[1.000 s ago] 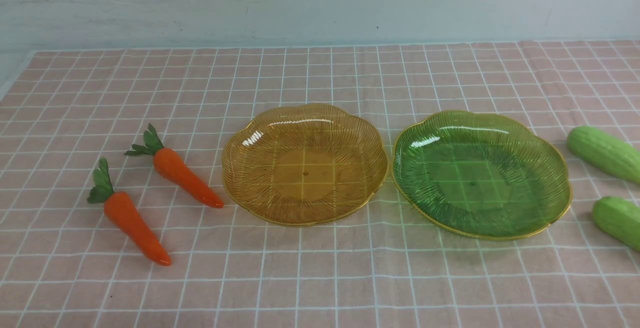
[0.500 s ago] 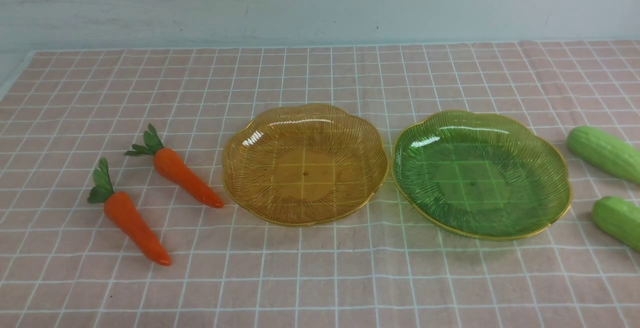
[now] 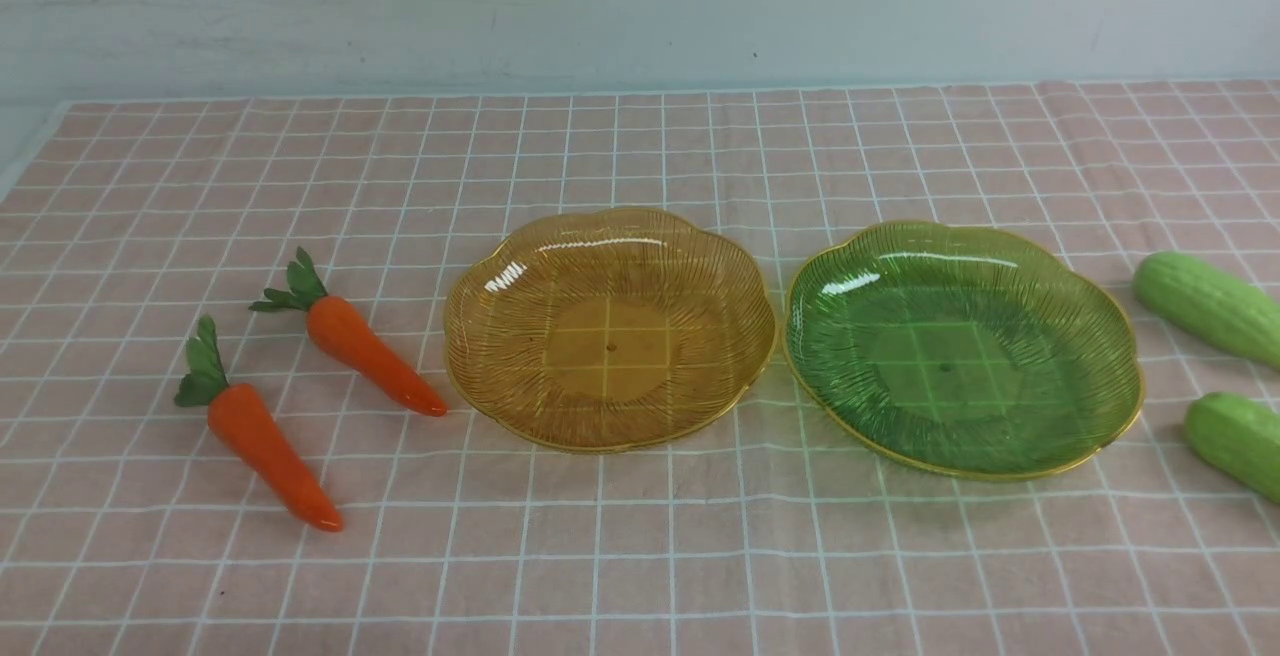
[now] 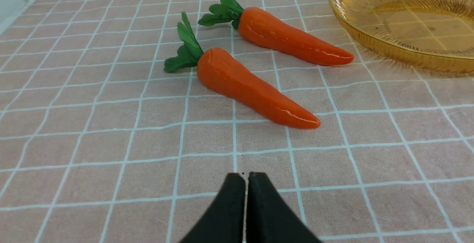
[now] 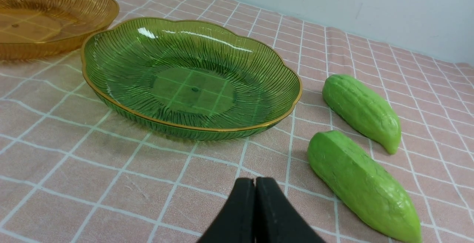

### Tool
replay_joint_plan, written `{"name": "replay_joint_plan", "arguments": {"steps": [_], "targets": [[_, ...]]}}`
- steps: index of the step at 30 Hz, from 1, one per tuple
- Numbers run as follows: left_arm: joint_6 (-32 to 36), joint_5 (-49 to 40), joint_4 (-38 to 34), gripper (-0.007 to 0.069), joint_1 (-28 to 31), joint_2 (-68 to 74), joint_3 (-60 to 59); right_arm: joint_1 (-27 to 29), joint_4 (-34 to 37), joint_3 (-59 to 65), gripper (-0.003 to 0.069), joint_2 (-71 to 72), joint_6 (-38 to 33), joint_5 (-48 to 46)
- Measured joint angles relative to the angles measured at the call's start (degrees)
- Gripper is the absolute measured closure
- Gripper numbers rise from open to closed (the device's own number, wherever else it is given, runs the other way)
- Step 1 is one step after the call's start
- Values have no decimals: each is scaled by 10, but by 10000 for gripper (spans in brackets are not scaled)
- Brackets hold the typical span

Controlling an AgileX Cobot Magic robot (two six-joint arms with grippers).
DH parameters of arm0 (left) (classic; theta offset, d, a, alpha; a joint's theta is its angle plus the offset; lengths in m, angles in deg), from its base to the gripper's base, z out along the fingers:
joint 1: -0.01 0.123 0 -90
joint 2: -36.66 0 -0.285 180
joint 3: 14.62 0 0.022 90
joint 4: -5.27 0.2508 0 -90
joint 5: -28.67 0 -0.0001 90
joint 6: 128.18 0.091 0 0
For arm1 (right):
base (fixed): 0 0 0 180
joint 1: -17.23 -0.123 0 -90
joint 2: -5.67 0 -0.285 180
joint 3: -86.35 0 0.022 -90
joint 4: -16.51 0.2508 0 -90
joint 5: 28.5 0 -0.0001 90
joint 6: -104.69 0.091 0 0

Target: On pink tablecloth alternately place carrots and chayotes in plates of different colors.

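Jaws together, carrots [image 3: 372, 353] diagonal (tips right)

No text, label, brand, number or sign can be read in any view; the amber plate [image 3: 610, 236], green plate [image 3: 960, 248], carrots [image 3: 375, 361], chayotes [image 3: 1205, 306], cloth [image 3: 640, 556] and wall [image 3: 640, 6] bear no writing

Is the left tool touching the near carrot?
Apart. Left wrist view shows bare tablecloth between the shut left tool and the near carrot.

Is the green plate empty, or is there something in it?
Empty. Only the grid of the cloth shows through the green plate; both gourds lie beside it.
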Motion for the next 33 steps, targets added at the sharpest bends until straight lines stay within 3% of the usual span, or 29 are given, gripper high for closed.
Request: {"name": "replay_joint_plan", "arguments": {"steps": [5, 8, 11, 14, 16, 20, 23, 27, 30, 33], "targets": [[-7, 0, -8, 628, 0, 0, 0, 0, 0, 0, 674, 0, 0, 0], [-76, 13, -106, 628, 0, 0, -1, 0, 34, 0, 674, 0, 22, 5], [-205, 14, -324, 628, 0, 0, -2, 0, 204, 1, 674, 0, 108, 10], [-249, 14, -446, 628, 0, 0, -2, 0, 362, 1, 674, 0, 149, 15], [-258, 20, -489, 628, 0, 0, -2, 0, 438, 1, 674, 0, 151, 27], [-251, 46, -512, 628, 0, 0, -1, 0, 494, 1, 674, 0, 129, 47], [-182, 17, -511, 628, -1, 2, 49, 0, 479, -47, 673, -3, 74, 36], [-98, -85, -468, 628, -1, 76, 154, 0, 353, -174, 671, -103, 59, -26], [-44, -230, -396, 628, -1, 199, 242, 1, 208, -281, 669, -253, 136, -165], [11, -324, -353, 628, -1, 301, 304, 1, 74, -349, 659, -388, 250, -228]]}}
